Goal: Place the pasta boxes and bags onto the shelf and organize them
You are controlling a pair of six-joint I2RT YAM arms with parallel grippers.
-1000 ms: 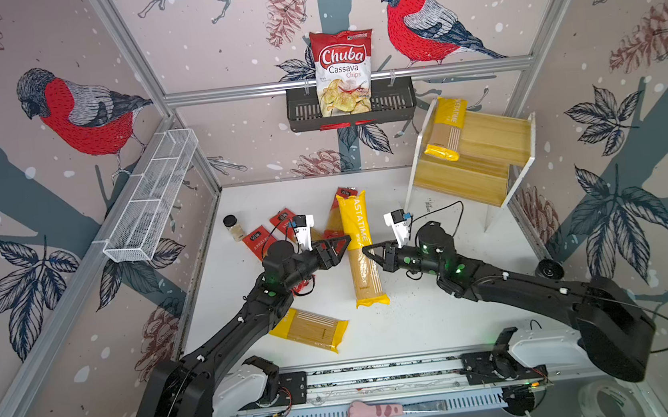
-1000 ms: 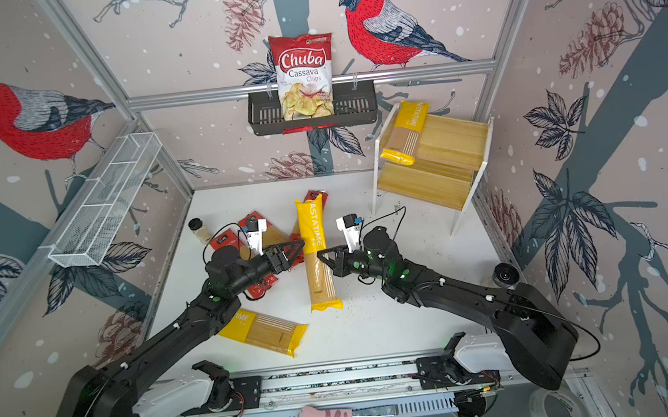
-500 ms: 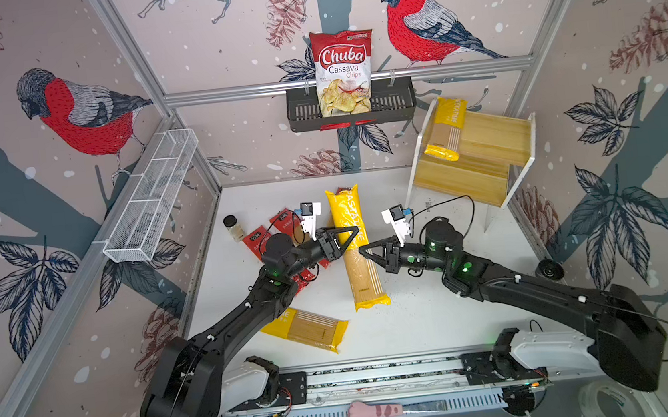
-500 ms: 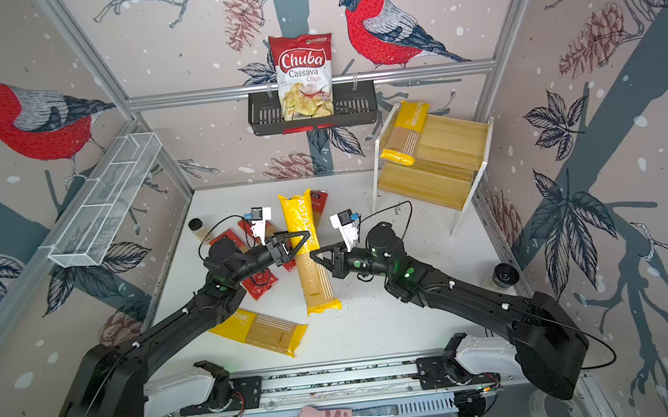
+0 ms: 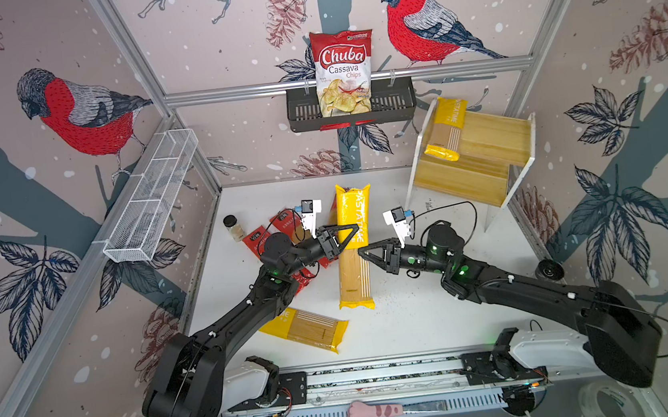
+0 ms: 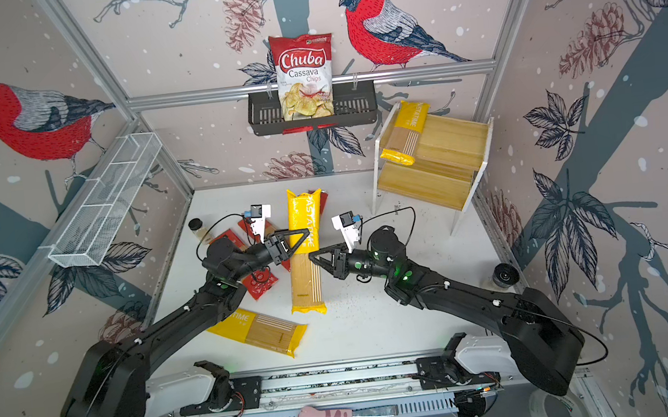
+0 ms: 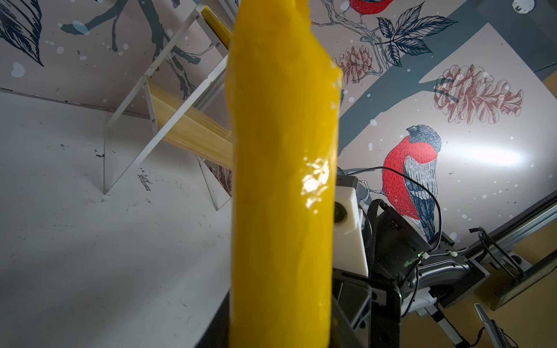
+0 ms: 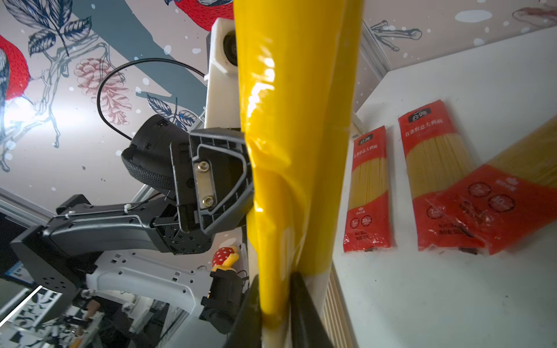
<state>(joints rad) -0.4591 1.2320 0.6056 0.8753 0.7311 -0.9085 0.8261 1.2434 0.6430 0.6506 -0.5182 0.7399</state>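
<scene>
- Lying nearest the base, the front packet (image 5: 306,329) is flat on the table (image 5: 418,322), partly under the left arm. Nothing touches it, and it has yet to be shelved.
- At mid-table both grippers meet on the held packet (image 5: 354,274), also yellow. It runs lengthways away from the base and looks lifted clear of the table, well short of the shelf.
- The left gripper (image 5: 347,238) is clamped across the held packet from the left. In the right wrist view its jaw dents the wrapper.
- The right gripper (image 5: 366,252) is closed on the packet's right edge, its fingers (image 8: 301,301) hugging the seam on both sides.
- By my judgement this is a two-handed hold or a hand-over, and the carry to the shelf has not yet begun.
- Just beyond, to the left, three red packets (image 8: 437,180) lie on the table. Two are side by side and the third is skewed across its neighbour's end. None is gripped.
- Farthest off, at the back right, stands the shelf (image 5: 497,139). The shelved packet (image 5: 446,132), yellow, lies front to back at the left end of the upper tier, with its near end jutting over the step. The lower tier is bare.
- That makes one of six placed, one in hand and four waiting. The shelved packet probably wants straightening too.
</scene>
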